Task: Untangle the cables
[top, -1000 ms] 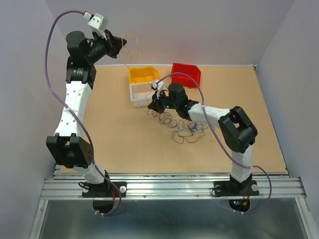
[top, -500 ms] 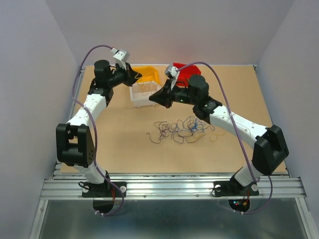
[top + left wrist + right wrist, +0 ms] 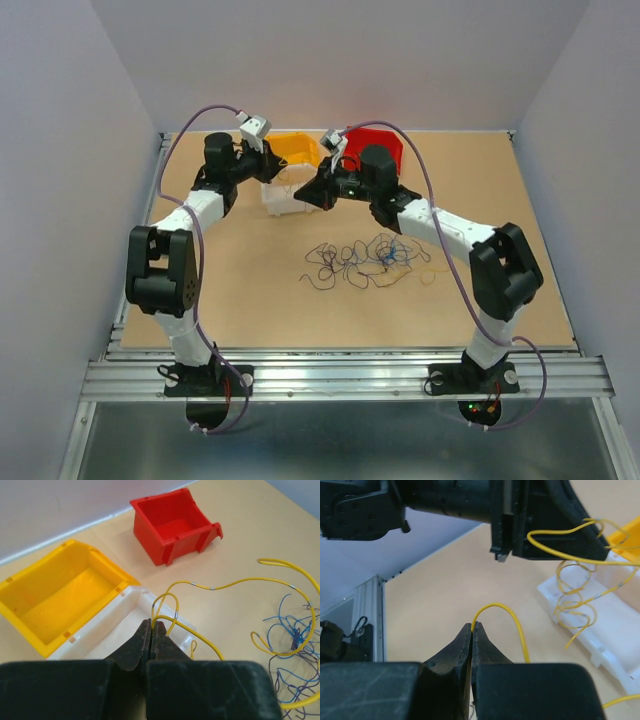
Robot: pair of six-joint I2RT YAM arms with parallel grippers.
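Left tool (image 3: 151,630) clenched on a yellow cable (image 3: 235,583) over the white bin's (image 3: 107,630) far rim; right tool (image 3: 472,627) pinches seemingly the same cable close beside it. The other cables (image 3: 365,258) lie tangled mid-counter (image 3: 230,290), well apart from every edge, open counter either side

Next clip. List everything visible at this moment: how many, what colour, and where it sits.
tangled wires: several, too knotted to count, blue and dark, table centre
yellow wire: one, yellow, pinched by both claws near the white bin
yellow bin: one, yellow, far side
white bin: one, white, against the yellow bin's near side
red bin: one, red, right of the yellow bin
table: one, tan
arms: two, black and white
left claw: black, shut on yellow wire
right claw: black, shut on yellow wire
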